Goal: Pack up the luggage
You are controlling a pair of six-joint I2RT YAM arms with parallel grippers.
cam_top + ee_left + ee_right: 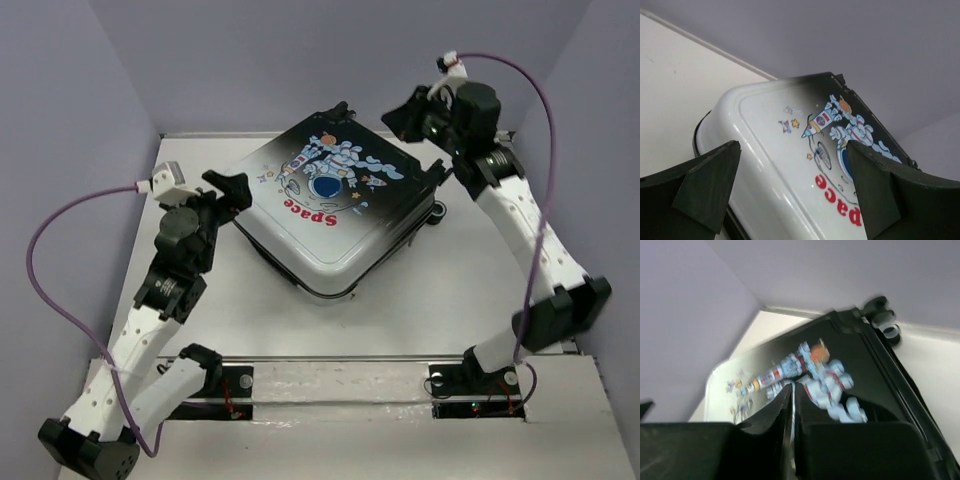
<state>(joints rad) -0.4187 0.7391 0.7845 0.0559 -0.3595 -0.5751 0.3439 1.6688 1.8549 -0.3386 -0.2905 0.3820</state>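
The luggage (pixel 330 215) lies closed on the white table, its astronaut print and red "Space" facing up. My left gripper (pixel 232 192) is open at the suitcase's left corner, just above the shell. In the left wrist view the white shell (pixel 785 165) fills the space between and beyond the two spread fingers of the left gripper (pixel 792 147). My right gripper (pixel 402 116) is shut and hovers over the far right corner. In the right wrist view its closed fingertips (pixel 792 387) point at the black part of the shell (pixel 855 355); nothing shows between them.
Black wheels (pixel 883 320) stick out at the suitcase's far end. Purple walls close in the table on the left, back and right. Bare white table (pixel 450 290) lies in front of and to the right of the suitcase.
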